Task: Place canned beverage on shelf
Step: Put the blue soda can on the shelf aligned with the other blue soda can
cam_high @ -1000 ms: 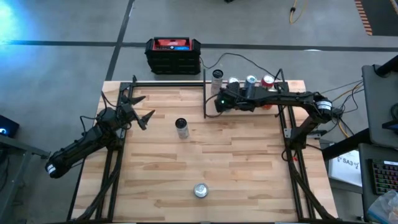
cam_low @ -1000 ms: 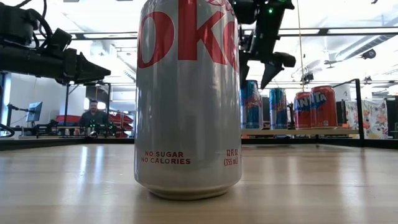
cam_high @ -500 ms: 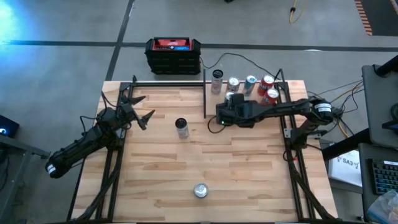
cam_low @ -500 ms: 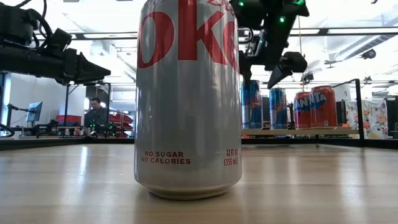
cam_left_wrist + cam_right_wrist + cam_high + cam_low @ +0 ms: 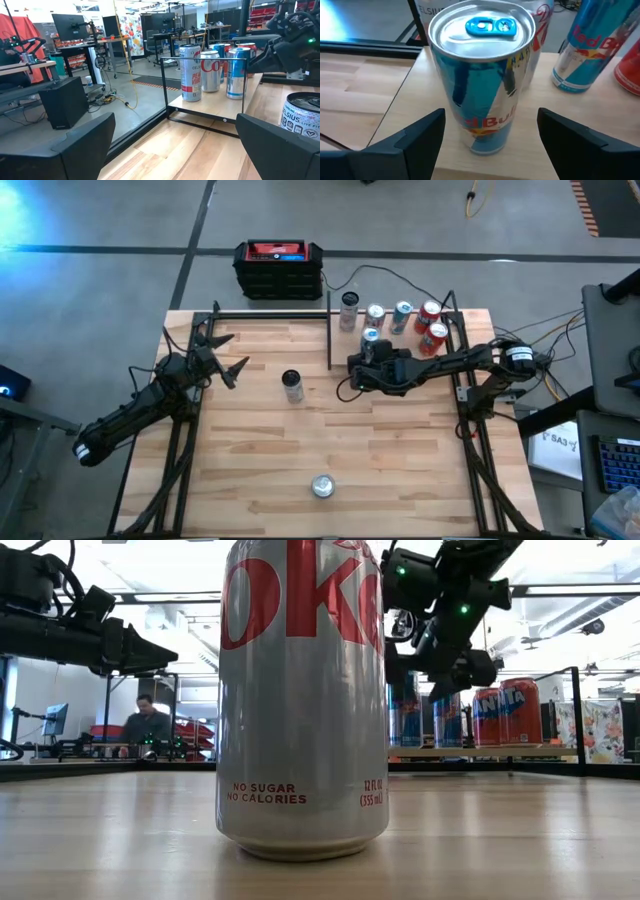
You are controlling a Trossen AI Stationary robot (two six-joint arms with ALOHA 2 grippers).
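A blue-and-silver canned beverage (image 5: pixel 480 90) stands upright on its base on the shelf (image 5: pixel 403 340), at the shelf's near left part (image 5: pixel 370 337). My right gripper (image 5: pixel 490 115) is open. Its fingers stand on either side of the can with a gap at each side, just off the shelf's near edge (image 5: pixel 366 358). In the low view the right gripper (image 5: pixel 435 675) hangs in front of the shelf's cans. My left gripper (image 5: pixel 232 355) waits open over the table's left part.
Several more cans (image 5: pixel 402 315) stand on the shelf behind and right of this one. A dark can (image 5: pixel 292 385) stands mid-table, and a silver can (image 5: pixel 322 485) stands near the front edge, filling the low view (image 5: pixel 300 690). A black-and-red box (image 5: pixel 279 268) sits beyond the table.
My right gripper has come from above the shelf's near left part toward the table's near edge and down, rolling and tipping as it went, and it has stayed open. The blue-and-silver can, earlier covered by the arm in the high view, now shows.
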